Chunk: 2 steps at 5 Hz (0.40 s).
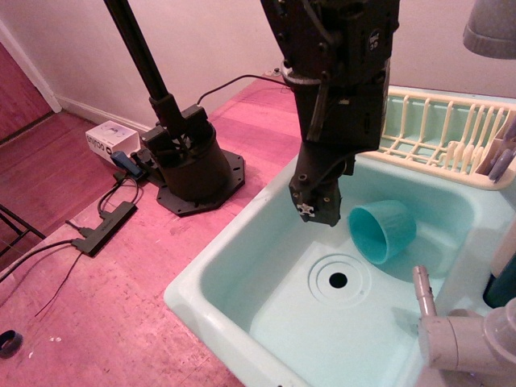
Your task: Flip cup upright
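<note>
The teal cup [384, 230] lies on its side in the pale mint sink [242, 266], its open mouth facing the front left, resting against the sink's back right wall. Its handle is not visible. My gripper [316, 211] hangs over the sink just left of the cup, a little above the basin floor. Its fingers look close together with nothing between them. It does not touch the cup.
A round drain [339, 280] sits in the basin floor below the gripper. A cream dish rack [439, 133] stands behind the sink. A white faucet [451, 334] juts in at the front right. A black arm base [193, 165] and cables stand on the left.
</note>
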Motion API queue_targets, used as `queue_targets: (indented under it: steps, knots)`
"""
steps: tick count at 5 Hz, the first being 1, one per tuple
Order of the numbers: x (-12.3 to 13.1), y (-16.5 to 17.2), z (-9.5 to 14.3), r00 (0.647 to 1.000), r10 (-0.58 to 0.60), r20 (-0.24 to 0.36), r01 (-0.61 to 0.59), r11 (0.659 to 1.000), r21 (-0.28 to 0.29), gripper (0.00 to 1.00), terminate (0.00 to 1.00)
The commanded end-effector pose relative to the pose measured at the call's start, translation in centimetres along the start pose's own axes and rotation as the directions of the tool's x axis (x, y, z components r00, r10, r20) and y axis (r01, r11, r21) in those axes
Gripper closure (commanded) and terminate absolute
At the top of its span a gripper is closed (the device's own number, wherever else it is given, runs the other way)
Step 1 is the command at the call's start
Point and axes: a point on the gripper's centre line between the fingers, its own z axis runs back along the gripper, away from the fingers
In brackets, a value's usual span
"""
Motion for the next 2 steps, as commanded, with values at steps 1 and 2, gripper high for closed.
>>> queue_targets:
  steps: [1, 2]
  knots:
    - [0.0, 0.0, 0.0, 1.0, 0.0, 0.0, 0.0, 1.0, 0.0, 0.0, 0.0]
    - [0.5, 0.4, -1.3, 0.986, -0.162, 0.044, 0.16, 0.986, 0.057, 0.0, 0.0]
